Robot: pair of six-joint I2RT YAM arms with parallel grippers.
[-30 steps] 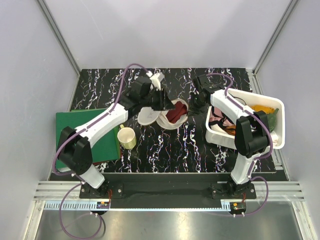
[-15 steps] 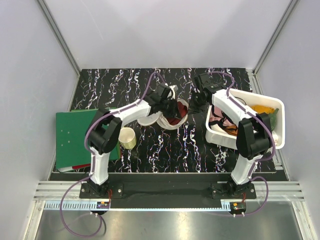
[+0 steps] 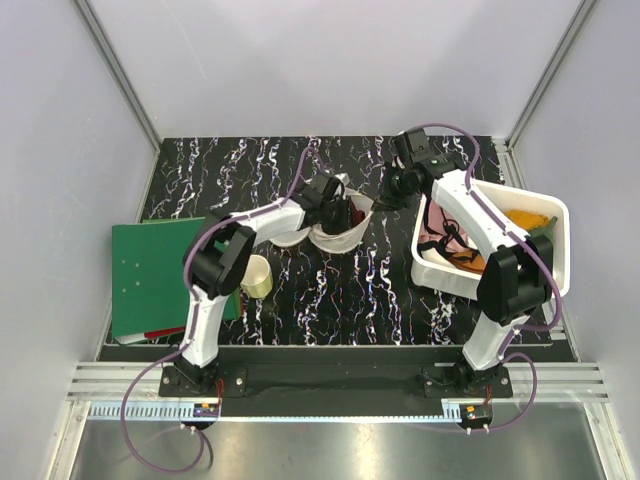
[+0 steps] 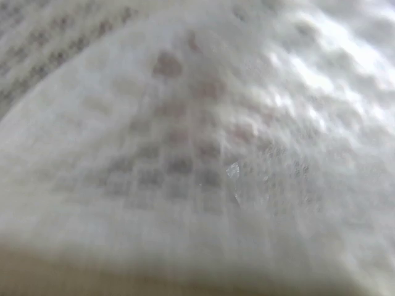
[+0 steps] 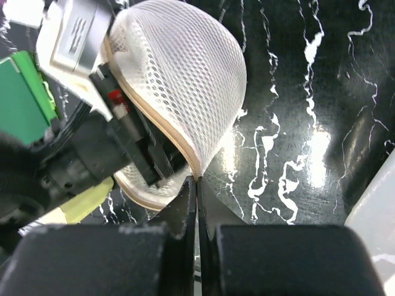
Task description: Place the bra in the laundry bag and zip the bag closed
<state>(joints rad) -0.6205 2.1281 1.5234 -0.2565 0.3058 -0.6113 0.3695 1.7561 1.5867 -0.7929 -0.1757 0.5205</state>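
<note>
Green folder (image 3: 150, 265) and cup (image 3: 254, 275) on the far left haven't budged. What's changed in the last sec is the left arm: it came down from above, and the left gripper (image 3: 340, 208) is now shoved right inside the mouth of the bag (image 3: 335, 238). Its wrist cam is just blurry white mesh, so can't tell if those fingers are open or closed.

Bra (image 3: 357, 214) is in the bag, only a bit of dark red showing at the opening from the top cam. Looks like the left is tucking it deeper, so imo stuffing is nearly done and the zip is what's left.

Right gripper (image 5: 196, 180) has its fingers pinched tight on the bag's zipper rim, and it has pulled that edge up and back vs a sec ago, so the mesh domes up and the mouth stays open. White bin (image 3: 560, 280) with other cloths sits far right.

Table (image 3: 330, 300) is black marble w/ white veins, probably slippery for a light bag. Pale plain walls and alu frame posts all round.
</note>
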